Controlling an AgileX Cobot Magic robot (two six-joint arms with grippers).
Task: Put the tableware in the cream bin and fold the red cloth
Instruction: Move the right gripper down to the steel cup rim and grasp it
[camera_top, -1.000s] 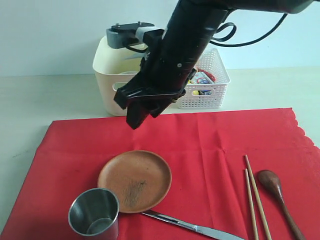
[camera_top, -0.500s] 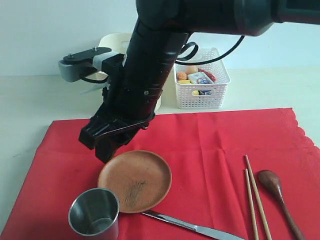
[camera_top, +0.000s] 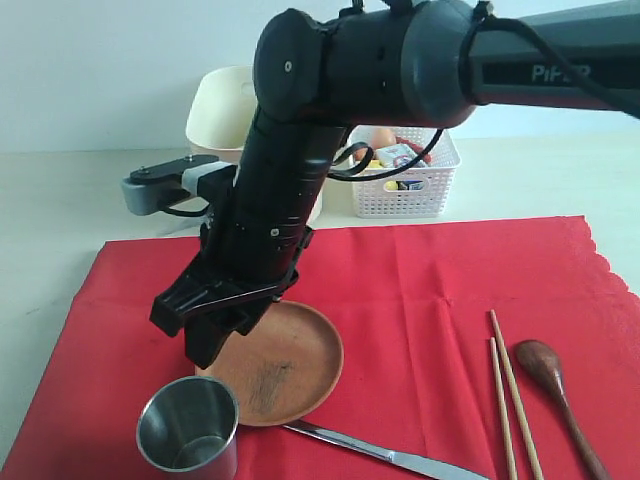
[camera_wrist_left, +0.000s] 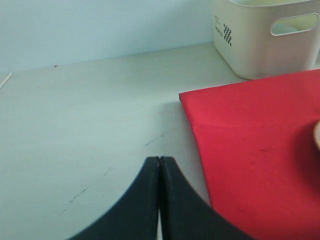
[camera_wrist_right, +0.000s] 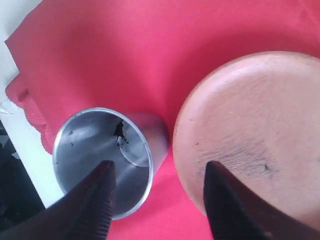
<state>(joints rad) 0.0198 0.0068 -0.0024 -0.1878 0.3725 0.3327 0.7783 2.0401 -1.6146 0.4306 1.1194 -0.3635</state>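
Left gripper (camera_wrist_left: 159, 163), jaws together, seemingly hovers beside red cloth (camera_wrist_left: 255, 150)

1 plate (camera_top: 290, 365), 1 cup (camera_top: 188, 435), 1 knife (camera_top: 390, 455), 1 spoon (camera_top: 541, 363), 2 chopsticks (camera_top: 513, 390)

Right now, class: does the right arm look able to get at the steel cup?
Probably yes. Its open end effector hangs just over the steel cup and the brown plate beside it, with nothing in between.

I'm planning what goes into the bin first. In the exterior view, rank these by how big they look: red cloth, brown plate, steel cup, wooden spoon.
1. red cloth
2. brown plate
3. steel cup, though it is nearest the camera and cropped, so this is unsure
4. wooden spoon, long but thin
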